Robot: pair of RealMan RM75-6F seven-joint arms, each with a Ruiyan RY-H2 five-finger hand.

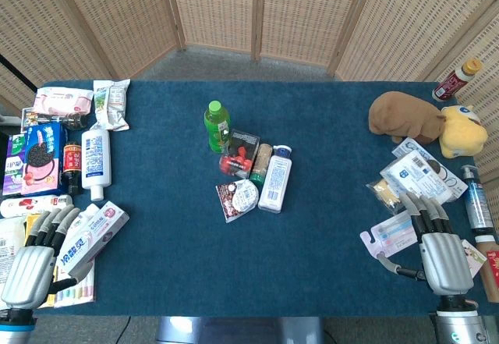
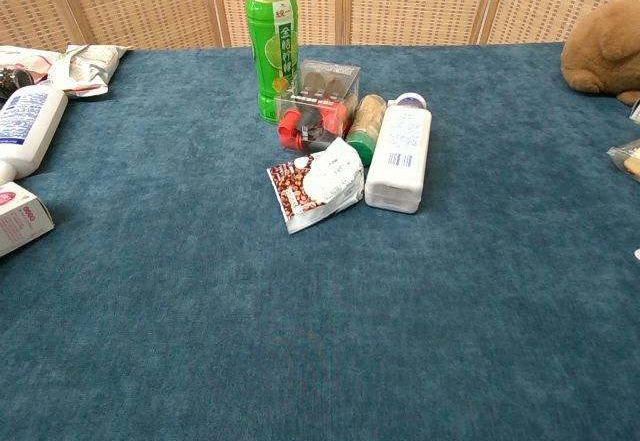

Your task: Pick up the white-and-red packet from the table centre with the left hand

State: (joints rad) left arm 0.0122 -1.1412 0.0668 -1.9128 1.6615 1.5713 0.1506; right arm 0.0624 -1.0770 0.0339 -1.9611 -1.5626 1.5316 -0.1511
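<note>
The white-and-red packet [image 1: 238, 198] [image 2: 315, 185] lies flat at the table centre, at the front of a small cluster of items, its red side patterned with brown beans. My left hand [image 1: 35, 260] hovers far off at the front-left corner, fingers stretched out and holding nothing, beside a white-and-pink box [image 1: 95, 233]. At the front right my right hand [image 1: 440, 252] hovers with fingers extended, its fingertips at the edge of a flat white packet [image 1: 392, 235]. Neither hand shows in the chest view.
Right behind the packet stand a green bottle [image 2: 271, 41], a clear box with red pieces [image 2: 318, 101], a brown cylinder [image 2: 366, 121] and a lying white bottle [image 2: 399, 156]. Snacks and a white bottle [image 1: 96, 161] crowd the left edge; plush toys [image 1: 404, 116] and packets the right.
</note>
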